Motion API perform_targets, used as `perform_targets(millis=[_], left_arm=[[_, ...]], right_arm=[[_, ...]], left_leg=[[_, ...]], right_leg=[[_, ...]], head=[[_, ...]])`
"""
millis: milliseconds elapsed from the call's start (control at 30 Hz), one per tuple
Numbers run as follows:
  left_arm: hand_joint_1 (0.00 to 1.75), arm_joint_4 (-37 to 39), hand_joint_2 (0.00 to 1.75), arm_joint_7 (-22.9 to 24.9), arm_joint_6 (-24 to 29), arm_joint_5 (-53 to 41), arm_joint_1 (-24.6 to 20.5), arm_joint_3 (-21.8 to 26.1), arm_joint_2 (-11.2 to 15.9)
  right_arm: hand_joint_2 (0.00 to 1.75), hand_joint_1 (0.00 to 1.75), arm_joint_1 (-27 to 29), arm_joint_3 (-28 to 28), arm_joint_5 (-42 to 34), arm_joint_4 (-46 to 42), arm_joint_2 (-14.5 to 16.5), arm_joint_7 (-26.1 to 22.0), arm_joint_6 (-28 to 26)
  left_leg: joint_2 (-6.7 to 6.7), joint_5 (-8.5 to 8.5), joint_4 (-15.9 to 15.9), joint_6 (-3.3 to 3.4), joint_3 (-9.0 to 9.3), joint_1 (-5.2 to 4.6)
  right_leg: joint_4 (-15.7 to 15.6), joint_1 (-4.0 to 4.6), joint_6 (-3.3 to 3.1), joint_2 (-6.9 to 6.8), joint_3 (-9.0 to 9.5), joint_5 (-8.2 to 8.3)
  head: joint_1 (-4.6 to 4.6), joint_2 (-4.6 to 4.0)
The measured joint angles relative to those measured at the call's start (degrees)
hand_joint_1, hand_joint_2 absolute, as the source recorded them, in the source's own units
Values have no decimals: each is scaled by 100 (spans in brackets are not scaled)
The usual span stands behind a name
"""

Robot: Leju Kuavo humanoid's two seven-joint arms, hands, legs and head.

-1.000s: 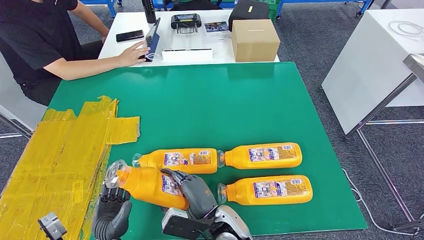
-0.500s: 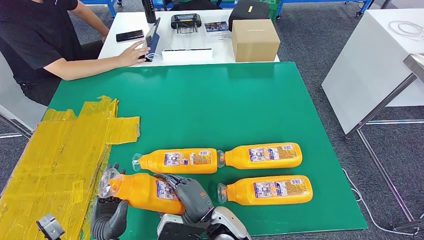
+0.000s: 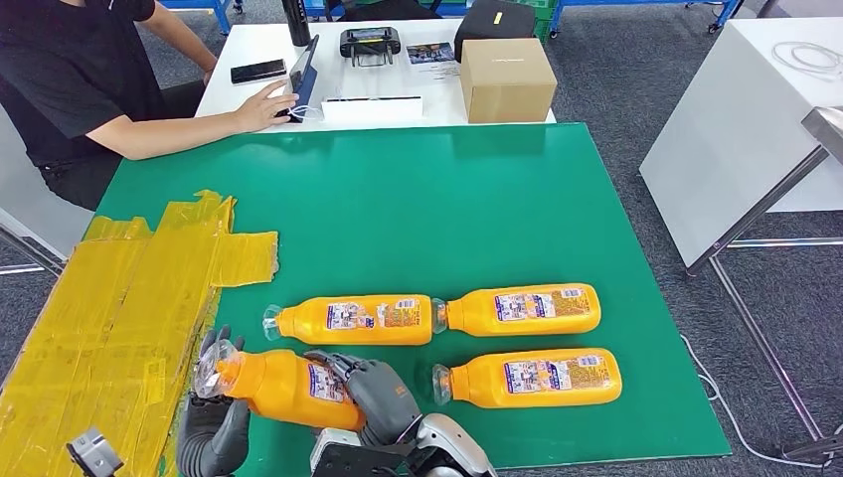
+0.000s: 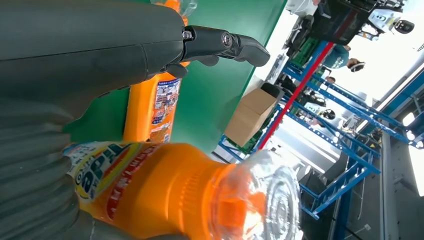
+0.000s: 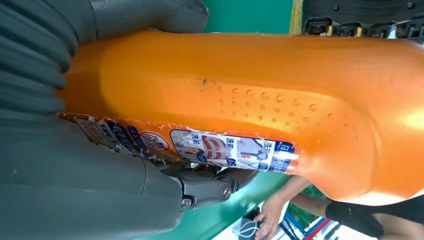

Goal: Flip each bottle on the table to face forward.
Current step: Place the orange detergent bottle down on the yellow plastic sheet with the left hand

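Held clear of the green table mat (image 3: 477, 199) at its near left corner: an orange plastic bottle with clear cap and printed label (image 3: 283, 386). Gripped around the body by the right hand (image 3: 376, 393), fingers wrapped over the labelled section; in the right wrist view, label band pressed against the grey fingers, plain orange back wall turned outward. At the neck and cap end the left hand (image 3: 214, 427), open, not yet gripping it; in the left wrist view, some fingers (image 4: 225, 44) extended past the bottle, so the hand looks open rather than clasped. Two-handed hold, once the left hand closes, judged suited to rolling the bottle about its length, one hand turning, the other steadying.

Long axis lying roughly across the table, left to right, slightly tilted; cap end toward the robot's left, near the yellow taped sheet (image 3: 119, 308); base toward the right.

Three further orange bottles (image 3: 353, 319) (image 3: 522, 309) (image 3: 532, 378) lying flat on the mat, labels up, caps pointing left, same axis. Held bottle judged the last one outstanding, label not yet squarely uppermost.

Seated person's hand (image 3: 263, 104) resting on the white table (image 3: 437, 104) beyond.
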Motion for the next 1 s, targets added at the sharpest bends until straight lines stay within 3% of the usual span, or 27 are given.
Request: perform_targets(millis=[667, 700, 800, 833, 1000], left_arm=[[3, -133, 175, 215, 96, 44, 56, -155, -13], [26, -132, 175, 218, 96, 44, 57, -157, -13], [154, -131, 175, 226, 95, 13, 61, -182, -14], [175, -131, 175, 226, 94, -6, 62, -194, -14], [175, -132, 175, 222, 86, -150, 68, -224, -17]], right_arm=[[175, 175, -72, 43, -73, 249, 1, 37, 7], [175, 175, -77, 46, -74, 257, 1, 38, 8], [175, 175, -90, 59, -75, 281, 1, 39, 17], [175, 175, -94, 64, -75, 289, 1, 39, 21], [175, 175, -122, 91, -73, 332, 3, 51, 43]], left_leg=[[0, 0, 0, 0, 0, 0], [0, 0, 0, 0, 0, 0], [0, 0, 0, 0, 0, 0], [0, 0, 0, 0, 0, 0], [0, 0, 0, 0, 0, 0]], right_leg=[[0, 0, 0, 0, 0, 0], [0, 0, 0, 0, 0, 0], [0, 0, 0, 0, 0, 0], [0, 0, 0, 0, 0, 0], [0, 0, 0, 0, 0, 0]], head=[[1, 0], [1, 0], [1, 0], [1, 0], [1, 0]])
